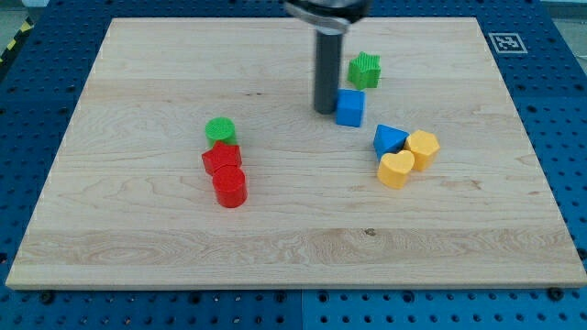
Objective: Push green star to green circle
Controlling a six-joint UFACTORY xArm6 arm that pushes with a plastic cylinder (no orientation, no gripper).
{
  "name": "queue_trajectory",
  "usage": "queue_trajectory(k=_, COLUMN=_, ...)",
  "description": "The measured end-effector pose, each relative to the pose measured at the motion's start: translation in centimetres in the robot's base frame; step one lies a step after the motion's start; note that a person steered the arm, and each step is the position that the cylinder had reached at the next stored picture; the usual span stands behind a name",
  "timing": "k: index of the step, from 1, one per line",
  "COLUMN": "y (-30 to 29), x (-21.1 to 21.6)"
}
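The green star (364, 70) lies near the view's top, right of centre. The green circle (220, 130) lies left of centre, touching a red block (221, 159) just below it. My tip (326, 110) stands on the board just left of a blue cube (349, 107), touching or almost touching it. The tip is below and left of the green star, a short gap apart, and well to the right of the green circle.
A red cylinder (229, 187) sits below the red block. A blue triangular block (389, 139), a yellow hexagon-like block (423, 148) and a yellow heart (396, 170) cluster at the right. The wooden board (138, 247) lies on a blue perforated table.
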State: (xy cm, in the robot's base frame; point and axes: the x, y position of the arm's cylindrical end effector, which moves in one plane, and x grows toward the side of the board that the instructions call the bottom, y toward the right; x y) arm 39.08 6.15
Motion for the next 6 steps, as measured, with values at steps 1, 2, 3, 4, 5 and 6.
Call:
queue_trajectory(k=1, y=1.3, x=0.1)
queue_trajectory(k=2, y=4.4, x=-1.1)
queue_trajectory(k=3, y=7.4, x=-2.0)
queue_trajectory(k=4, y=7.4, x=-5.7)
queue_trajectory(k=5, y=7.0, x=-10.1)
queue_trajectory(k=6, y=3.6, x=-8.3)
